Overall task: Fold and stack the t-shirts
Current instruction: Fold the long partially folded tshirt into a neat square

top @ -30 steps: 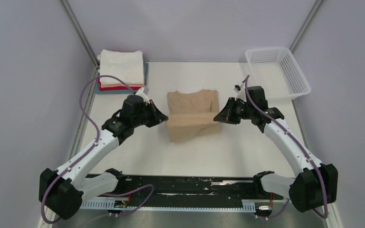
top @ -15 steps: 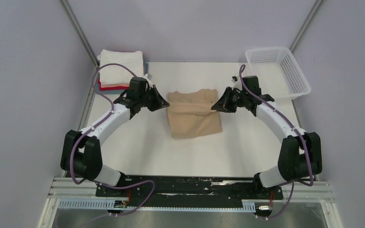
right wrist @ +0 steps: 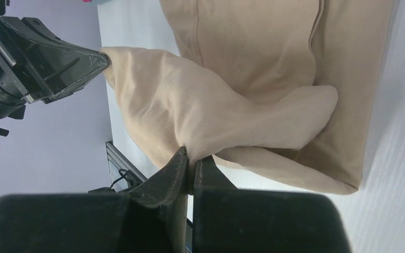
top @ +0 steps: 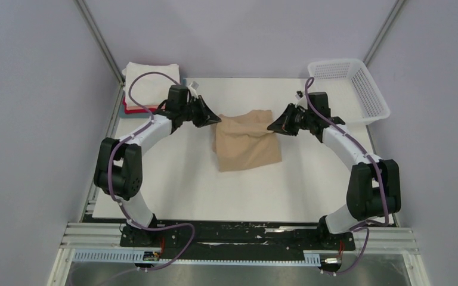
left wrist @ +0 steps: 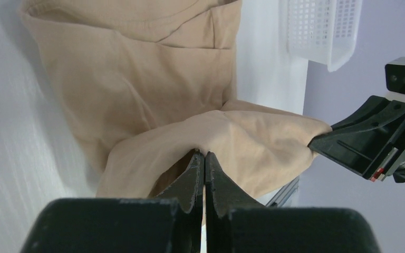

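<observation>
Tan shirt [top: 247,152] mid counter [top: 179,179], nearer far edge; one edge raised, stretched between arms. Left jaws, right jaws both clenched on its corners (thin pinch only). Risk: cloth slips out, or uneven pull skews fold. Stack [top: 152,80] waits at far-left corner.

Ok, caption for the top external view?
Left gripper and right gripper pinch the tan t-shirt mid-fold; folded stack far left.
</observation>
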Tool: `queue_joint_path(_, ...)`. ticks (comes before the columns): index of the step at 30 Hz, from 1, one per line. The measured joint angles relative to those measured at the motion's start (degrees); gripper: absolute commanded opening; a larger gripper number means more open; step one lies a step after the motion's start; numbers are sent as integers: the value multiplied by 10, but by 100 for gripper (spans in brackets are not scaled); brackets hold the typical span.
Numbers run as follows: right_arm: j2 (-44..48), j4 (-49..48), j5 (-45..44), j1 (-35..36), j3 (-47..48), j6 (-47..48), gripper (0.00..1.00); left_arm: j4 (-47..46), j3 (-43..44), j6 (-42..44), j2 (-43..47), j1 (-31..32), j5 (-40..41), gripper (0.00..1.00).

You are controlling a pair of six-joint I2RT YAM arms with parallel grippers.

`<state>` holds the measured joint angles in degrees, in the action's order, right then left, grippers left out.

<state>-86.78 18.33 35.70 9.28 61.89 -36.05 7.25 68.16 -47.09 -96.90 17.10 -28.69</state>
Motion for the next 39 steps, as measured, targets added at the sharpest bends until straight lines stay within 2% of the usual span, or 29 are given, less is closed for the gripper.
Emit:
queue_joint_path(6,-51,-37,4,-5,19,-14,0,-12,42,-9,-63,-14,-21,0)
queue_joint_path(18,-152,-127,-5,-13,66,-62,1,-5,141,-25,-162,-49,0,0)
queue_joint_path(21,-189,-153,-17,-15,85,-73,9,-6,172,-27,-198,-51,8,0)
queue_joint_path(23,-217,-177,-24,-16,95,-83,30,-6,186,-28,-218,-52,14,0)
queue_joint_path(24,-229,-187,-28,-16,99,-89,35,-6,193,-30,-229,-53,17,12)
queue_joint_path(25,-246,-201,-33,-17,105,-93,46,-6,203,-30,-243,-54,19,23)
queue_joint_path(26,-260,-209,-38,-19,112,-96,57,-5,215,-31,-257,-56,22,44)
queue_joint_path(27,-275,-213,-41,-20,125,-97,64,-4,228,-28,-271,-57,23,52)
queue_joint_path(29,-310,-217,-45,-24,167,-94,71,2,266,-29,-304,-62,26,75)
queue_joint_path(30,-323,-219,-46,-25,186,-92,84,3,282,-26,-315,-64,28,82)
queue_joint_path(31,-329,-220,-47,-26,200,-89,96,6,295,-25,-323,-66,30,94)
queue_joint_path(33,-325,-222,-51,-26,211,-77,100,14,312,-20,-325,-69,33,99)
queue_joint_path(36,-291,-218,-70,-22,200,-45,100,16,324,-15,-306,-70,43,100)
queue_joint_path(39,-235,-216,-73,-11,159,-16,100,17,292,-2,-260,-64,60,100)
